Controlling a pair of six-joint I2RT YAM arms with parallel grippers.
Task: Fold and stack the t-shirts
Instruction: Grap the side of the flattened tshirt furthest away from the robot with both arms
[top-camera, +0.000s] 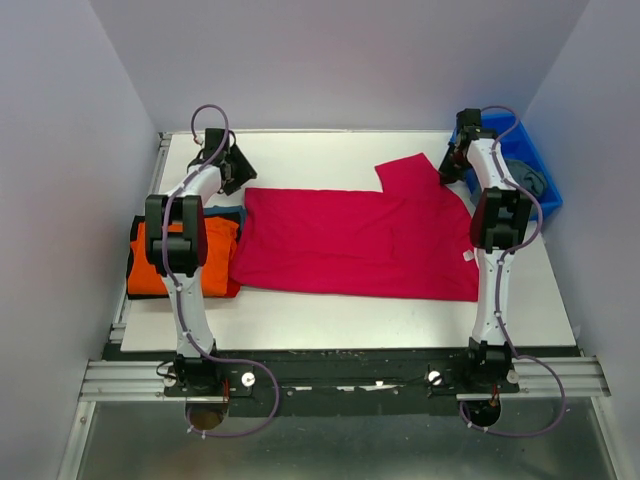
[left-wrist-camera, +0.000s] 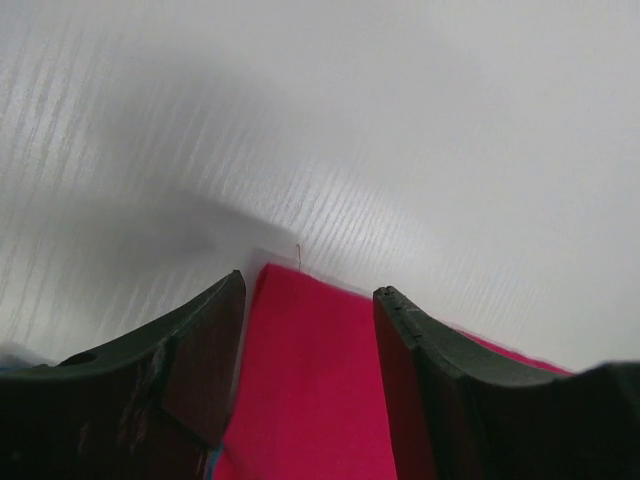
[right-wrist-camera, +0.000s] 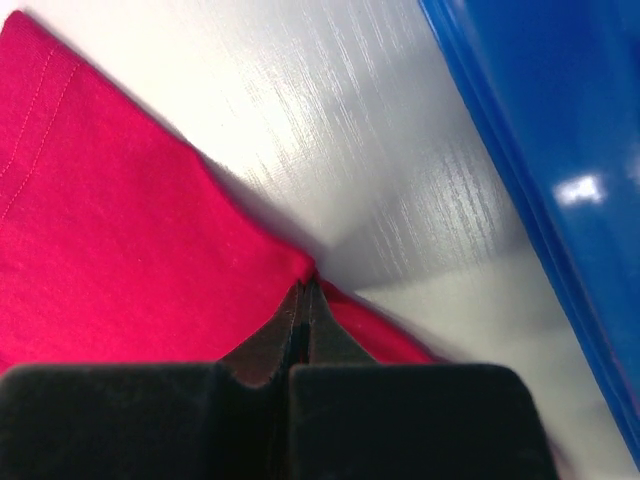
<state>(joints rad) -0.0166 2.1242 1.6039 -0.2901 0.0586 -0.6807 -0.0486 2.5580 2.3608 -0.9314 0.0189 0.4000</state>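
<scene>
A large crimson-pink t-shirt (top-camera: 350, 240) lies spread flat across the middle of the table, one sleeve pointing to the back right. My left gripper (top-camera: 240, 178) stands open at the shirt's back left corner. In the left wrist view that corner of the crimson-pink t-shirt (left-wrist-camera: 310, 380) lies between the parted fingers of the left gripper (left-wrist-camera: 310, 290). My right gripper (top-camera: 447, 170) is at the shirt's back right edge by the sleeve. In the right wrist view the right gripper (right-wrist-camera: 308, 285) is shut on a pinched fold of the crimson-pink t-shirt (right-wrist-camera: 120, 230).
An orange t-shirt (top-camera: 145, 265) lies folded at the left edge under the left arm, with black cloth (top-camera: 225, 290) and a bit of blue cloth (top-camera: 235, 212) showing beside it. A blue bin (top-camera: 545, 175) (right-wrist-camera: 560, 150) at the back right holds a grey-blue t-shirt (top-camera: 528, 182).
</scene>
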